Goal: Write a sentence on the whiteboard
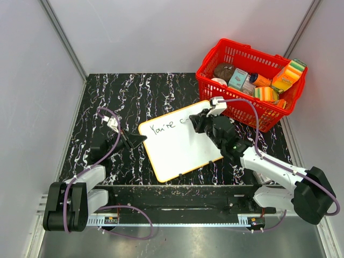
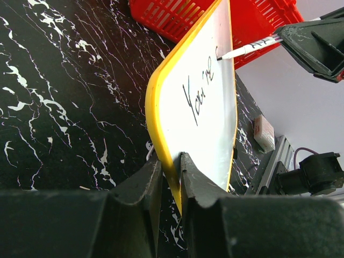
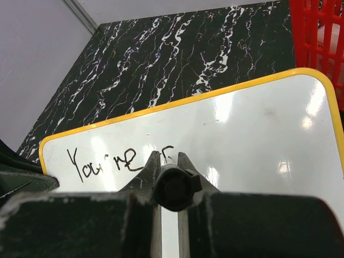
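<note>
Presently the task stands partly done. The whiteboard (image 1: 180, 148) lies askew at the middle of the worktop (image 1: 134, 91), between the two arms, its far right corner close to the red basket (image 1: 250, 80).

Left gripper (image 2: 171, 161): jaws narrow, pinched on the board's yellow rim at the left edge, apparently to steady it.

Right gripper (image 3: 169, 158): jaws closed on a marker (image 2: 250, 48), whose tip sits at or just above the board surface to the right of the lettering; contact cannot be confirmed.

Work completed: the lettering (image 1: 161, 128) reads "You're", followed by one short curved stroke that looks like the start of a further letter. It occupies only the upper left part of the board.

Work outstanding, in my judgement: the remaining words of the sentence. Most of the white surface is unused, so space is ample. One word does not make a sentence; I rate progress as early.
</note>
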